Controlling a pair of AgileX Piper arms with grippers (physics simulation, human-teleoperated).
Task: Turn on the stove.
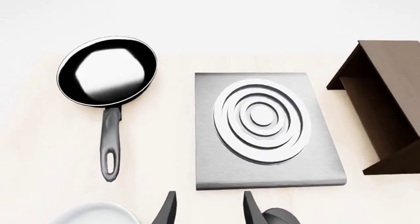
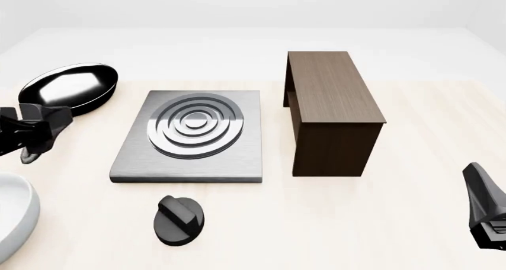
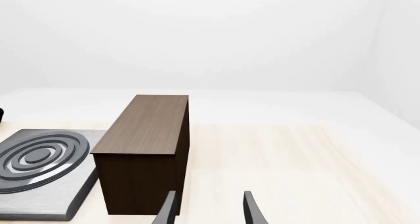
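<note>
The stove (image 2: 127,163) is rendered as brushed grey metal with a satin sheen, and its raised concentric rings (image 2: 195,125) are polished to a brighter shine. The knob (image 2: 179,220) is shown in matt black, plastic-like material. The frying pan (image 1: 107,70) is finished in glossy black with a strong white reflection, and its handle (image 1: 110,143) looks like dark glossy metal. The cabinet (image 2: 332,95) is given a dark brown, matt wood grain. The tabletop (image 2: 380,222) is seen as pale, smooth, lightly grained wood. A smooth white bowl (image 2: 12,222) is visible.
</note>
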